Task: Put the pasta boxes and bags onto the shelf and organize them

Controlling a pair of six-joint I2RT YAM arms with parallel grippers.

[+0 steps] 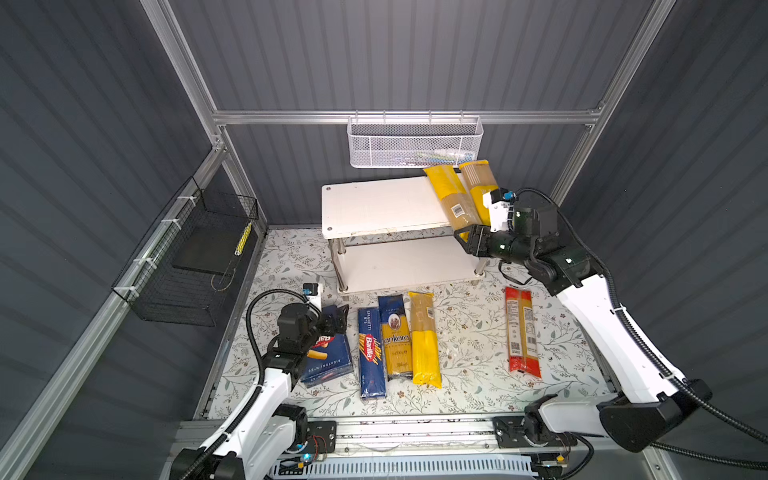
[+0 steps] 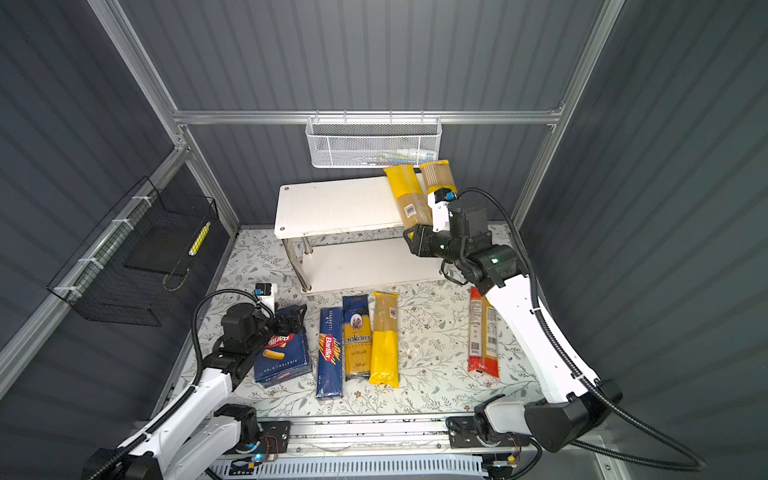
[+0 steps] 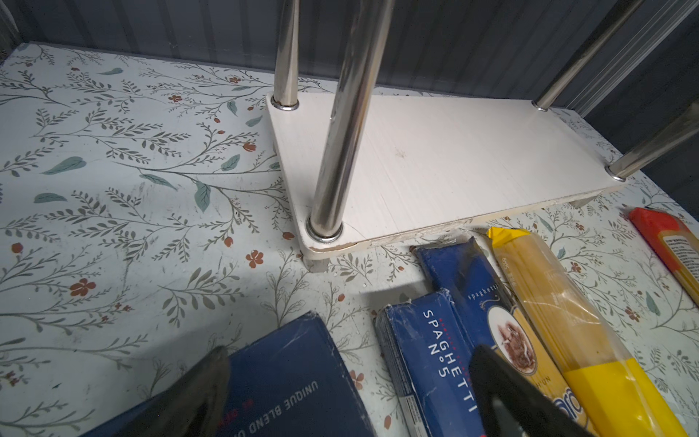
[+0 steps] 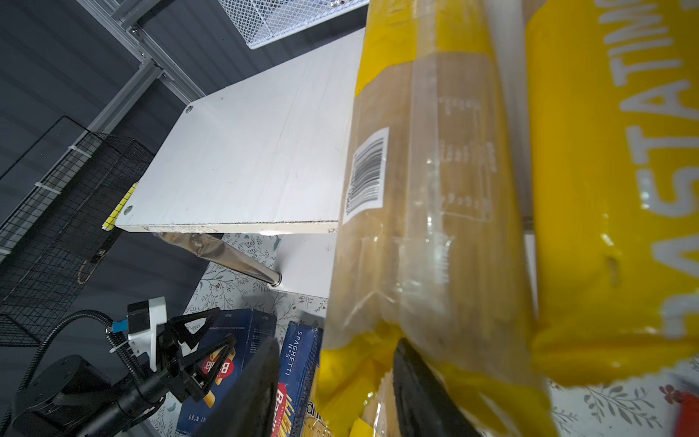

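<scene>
Two yellow-and-clear bags lie on the right end of the white shelf's [image 1: 374,203] [image 4: 246,159] top tier: a barcode bag [image 1: 451,199] [image 4: 427,189] overhanging the front edge, and the PASTATIME bag [image 1: 478,183] [image 4: 624,189] beside it. My right gripper [image 1: 465,239] [image 4: 336,348] stands open around the barcode bag's near end, with a gap at one finger. On the table lie the wide rigatoni box [image 1: 328,361] [image 3: 287,378], the spaghetti box [image 1: 371,353] [image 3: 427,359], the ankara bag [image 1: 395,336], a yellow bag [image 1: 424,340] and a red bag [image 1: 523,332]. My left gripper [image 1: 336,318] [image 3: 351,355] hovers open over the rigatoni box's far end.
A white mesh basket [image 1: 413,143] hangs on the back rail just above the shelf's right end. A black wire basket [image 1: 191,257] is fixed to the left wall. The shelf's lower tier [image 3: 454,159] is bare between chrome legs [image 3: 340,132].
</scene>
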